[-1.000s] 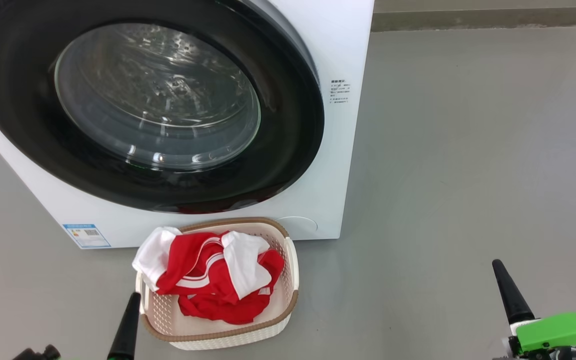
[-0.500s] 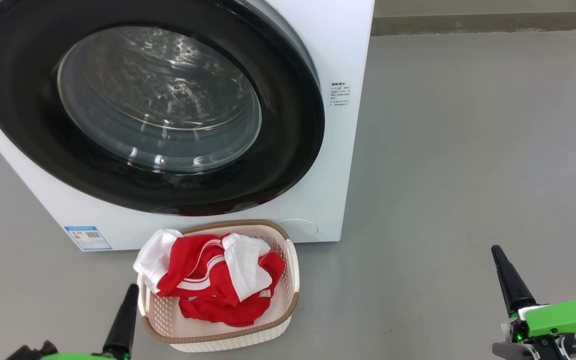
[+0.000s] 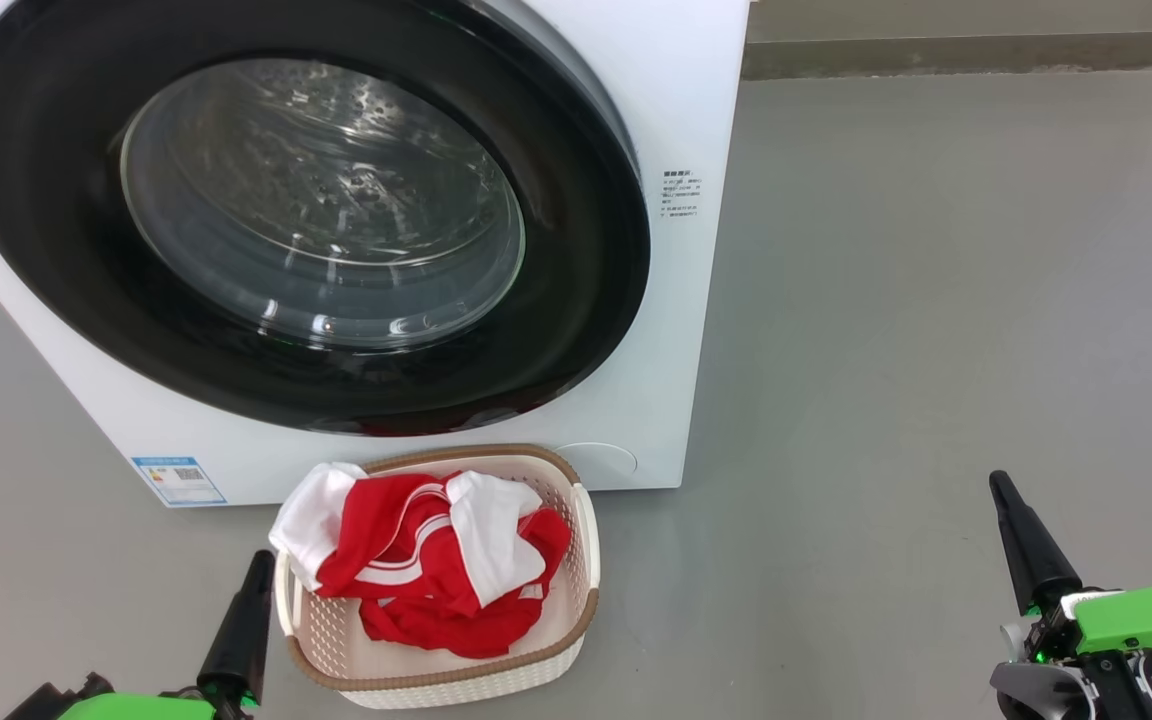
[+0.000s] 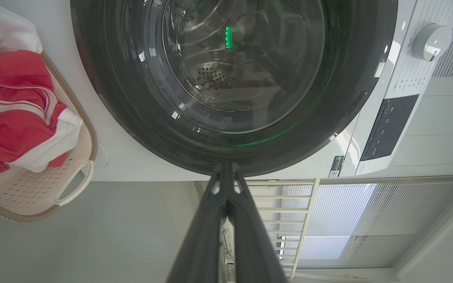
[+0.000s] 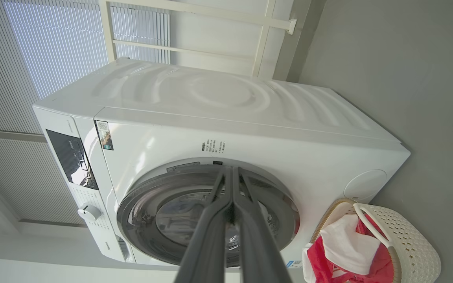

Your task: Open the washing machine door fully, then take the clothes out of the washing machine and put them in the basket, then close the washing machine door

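The washing machine [image 3: 696,100] stands white and boxy on the grey floor. The washing machine door [image 3: 576,300], with its black rim and glass bowl, lies flat against the front. Just before it sits the basket [image 3: 436,690], and the red and white clothes [image 3: 406,560] are piled inside. My left gripper [image 3: 261,557] is shut and empty beside the basket's left rim. Far to the right, my right gripper [image 3: 998,482] is shut and empty over bare floor. In the left wrist view the left gripper [image 4: 226,167] points at the door's [image 4: 132,98] rim; in the right wrist view the right gripper [image 5: 230,169] points at the door [image 5: 151,204].
Grey floor [image 3: 936,300] stretches to the right of the machine up to a wall base [image 3: 976,50]. The machine's dark control panel [image 4: 387,125] and knob [image 4: 431,41] are on its top front. A white railing [image 4: 289,204] and window blinds stand behind.
Both grippers have come further up into the head view, still shut. The whole picture has slid down slightly, so the camera moved. Door, basket and clothes are as before.
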Motion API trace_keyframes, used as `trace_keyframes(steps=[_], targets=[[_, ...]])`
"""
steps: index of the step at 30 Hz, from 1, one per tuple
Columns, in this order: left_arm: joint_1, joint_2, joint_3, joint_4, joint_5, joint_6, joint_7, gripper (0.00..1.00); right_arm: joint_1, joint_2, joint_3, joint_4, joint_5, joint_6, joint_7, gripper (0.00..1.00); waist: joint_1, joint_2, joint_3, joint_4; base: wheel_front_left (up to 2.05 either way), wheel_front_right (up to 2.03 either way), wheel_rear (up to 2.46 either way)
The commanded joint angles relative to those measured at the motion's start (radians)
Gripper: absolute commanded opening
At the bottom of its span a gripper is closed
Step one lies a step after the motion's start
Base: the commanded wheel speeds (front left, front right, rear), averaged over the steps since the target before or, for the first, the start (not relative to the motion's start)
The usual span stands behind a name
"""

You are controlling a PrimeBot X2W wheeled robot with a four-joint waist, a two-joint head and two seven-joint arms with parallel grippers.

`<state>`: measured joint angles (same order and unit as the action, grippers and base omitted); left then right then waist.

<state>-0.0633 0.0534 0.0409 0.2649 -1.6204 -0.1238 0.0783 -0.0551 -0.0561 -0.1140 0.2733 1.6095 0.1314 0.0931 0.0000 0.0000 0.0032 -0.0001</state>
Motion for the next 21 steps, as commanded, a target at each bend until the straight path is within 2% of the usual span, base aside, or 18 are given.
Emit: trace_keyframes(steps=[1,21], targets=[[-0.042,0.022,0.038,-0.021,-0.017,-0.007,0.007,0.0,-0.051,-0.007,0.018,-0.03,0.014,-0.001,0.006,0.0,0.0,0.0,0.0,0.0,0.0,0.0,0.0],[-0.042,0.016,0.046,-0.021,-0.011,-0.007,0.013,0.0,-0.052,-0.004,0.013,-0.029,0.01,-0.001,0.01,0.0,0.0,0.0,0.0,0.0,0.0,0.0,0.0]])
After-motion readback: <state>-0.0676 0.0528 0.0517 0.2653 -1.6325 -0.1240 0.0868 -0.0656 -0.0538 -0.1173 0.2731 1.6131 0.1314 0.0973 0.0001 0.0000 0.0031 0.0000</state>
